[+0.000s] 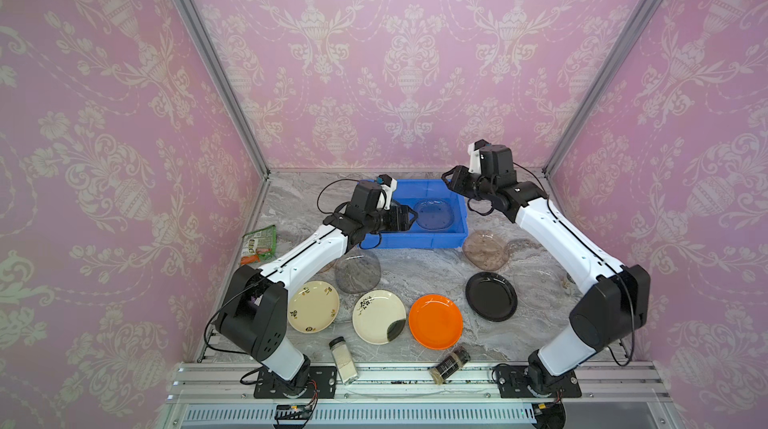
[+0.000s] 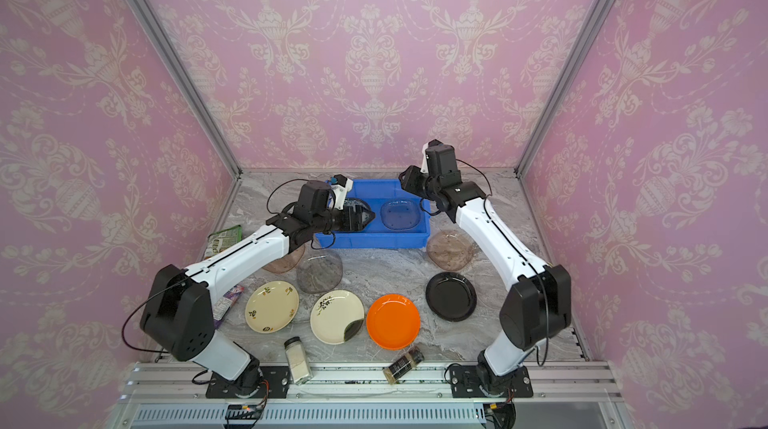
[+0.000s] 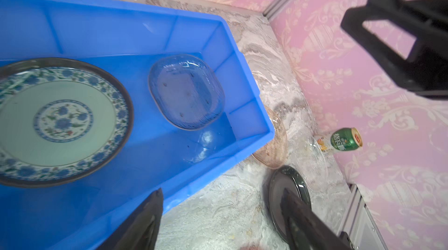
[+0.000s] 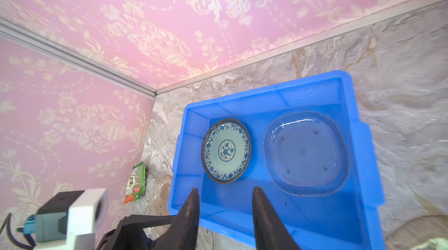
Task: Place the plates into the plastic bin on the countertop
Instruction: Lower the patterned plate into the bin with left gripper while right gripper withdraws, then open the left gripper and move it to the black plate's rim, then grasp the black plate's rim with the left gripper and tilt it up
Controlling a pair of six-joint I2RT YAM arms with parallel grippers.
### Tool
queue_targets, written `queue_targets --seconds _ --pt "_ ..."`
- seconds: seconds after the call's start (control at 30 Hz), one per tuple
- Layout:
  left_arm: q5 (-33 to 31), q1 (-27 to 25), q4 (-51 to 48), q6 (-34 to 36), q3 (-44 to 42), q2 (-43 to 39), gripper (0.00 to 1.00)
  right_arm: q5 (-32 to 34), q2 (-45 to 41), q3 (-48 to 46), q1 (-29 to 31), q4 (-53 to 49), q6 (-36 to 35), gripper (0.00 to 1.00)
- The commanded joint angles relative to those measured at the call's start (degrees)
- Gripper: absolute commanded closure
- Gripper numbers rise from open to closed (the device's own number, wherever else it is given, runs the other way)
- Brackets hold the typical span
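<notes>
In both top views the left gripper (image 1: 408,217) hangs over the left end of the blue plastic bin (image 1: 415,240), which sits at the back of the countertop (image 1: 419,277). The right gripper (image 1: 451,183) hovers above the bin's far right corner, and neither touches a plate. One clear glass plate (image 1: 434,214) lies in the bin's right half. On the countertop there are six plain plates: a cream plate with sprigs (image 1: 313,306), a cream plate with a dark patch (image 1: 379,316), one orange plate (image 1: 435,321), one black plate (image 1: 491,296), one grey glass plate (image 1: 357,272) and one pinkish glass plate (image 1: 485,250). In a top view a second pinkish plate (image 2: 286,259) peeps from under the left arm, and fainter clear glass right of the black plate is too dim to count. Two spice jars (image 1: 344,360) (image 1: 449,364) lie at the front edge and one green snack packet (image 1: 259,244) lies at the left. The left wrist view shows that gripper's jaws spread wide and empty over the bin's near rim. Inside lie two plates apart from each other, a teal patterned plate (image 3: 60,120) and the clear one, and a green can (image 3: 344,139) lies by the wall. The right wrist view shows its jaws partly parted with nothing between them, above the same two plates.
</notes>
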Motion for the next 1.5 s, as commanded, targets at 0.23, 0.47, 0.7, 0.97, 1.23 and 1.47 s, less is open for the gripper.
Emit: queue_targets --seconds 0.23,0.47,0.7,0.97,1.23,1.47 --pt "2.74 -13.23 -5.71 4.39 5.30 9.94 0.24 3.09 -18.32 -21.39 -6.59 -2.53 -1.71 0.64" --pt "5.21 -18.42 -10.71 7.75 11.15 18.16 0.25 1.06 -21.32 -26.39 -8.06 -1.78 -0.44 0.64" --pt "10.09 -18.91 -7.85 5.09 12.10 22.59 0.26 -0.28 -20.60 -28.04 -8.23 0.65 0.22 0.64" --pt "10.35 -19.84 -9.17 4.23 16.11 28.02 0.29 -1.09 -20.48 -28.94 -8.90 1.46 -0.39 0.64" --pt "12.23 -20.43 -11.64 4.15 20.70 33.41 0.35 -2.81 -21.24 -30.56 -10.39 2.56 -0.67 0.64" --pt "14.76 -20.68 -12.62 3.54 23.39 36.51 0.43 -3.88 -21.82 -32.02 -11.65 4.02 -0.77 0.64"
